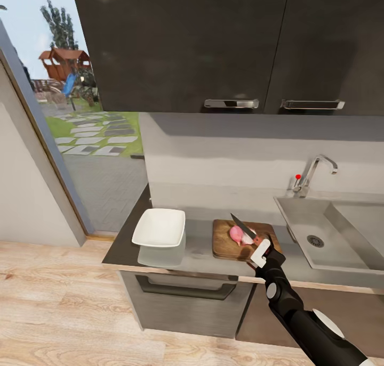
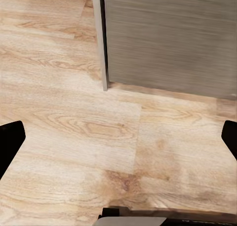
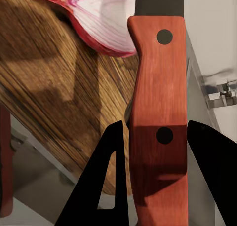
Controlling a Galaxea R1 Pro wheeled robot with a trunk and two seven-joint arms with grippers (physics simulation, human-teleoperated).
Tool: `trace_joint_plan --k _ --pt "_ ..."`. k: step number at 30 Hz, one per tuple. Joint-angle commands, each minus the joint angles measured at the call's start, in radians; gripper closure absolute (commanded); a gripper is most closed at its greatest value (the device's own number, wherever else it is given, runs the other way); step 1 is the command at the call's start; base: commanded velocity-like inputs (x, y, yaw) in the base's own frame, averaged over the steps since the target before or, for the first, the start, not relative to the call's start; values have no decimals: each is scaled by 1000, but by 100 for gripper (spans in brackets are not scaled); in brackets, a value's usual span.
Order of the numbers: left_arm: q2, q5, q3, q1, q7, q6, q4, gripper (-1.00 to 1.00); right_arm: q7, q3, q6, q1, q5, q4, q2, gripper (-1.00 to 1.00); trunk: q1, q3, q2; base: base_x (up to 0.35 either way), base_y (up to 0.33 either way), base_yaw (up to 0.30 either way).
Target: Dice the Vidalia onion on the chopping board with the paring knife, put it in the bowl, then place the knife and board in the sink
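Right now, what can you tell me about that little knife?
The paring knife has a reddish wooden-looking handle with two dark rivets and a slim dark pointed blade. The right gripper holds it by the handle, a finger on each side. Its blade slants over the onion on the chopping board, tip pointing toward the back wall.

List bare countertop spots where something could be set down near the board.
Free: grey countertop strip between white squarish bowl and dark-brown wooden chopping board; steel sink basin. Crowded: the board, carrying pink onion, red-handled paring knife and right gripper.
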Motion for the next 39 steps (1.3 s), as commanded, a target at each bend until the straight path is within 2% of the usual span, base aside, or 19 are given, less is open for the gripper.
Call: trace_joint_plan --k 1,39 --pt "2 7 -7 0 8 -2 -2 -100 -3 4 7 -1 -5 -1 -2 100 1 -2 -2 0 0 0" --pt "2 7 -7 0 8 -2 2 -100 -5 4 7 -1 -4 -1 -2 100 1 -2 -2 0 0 0"
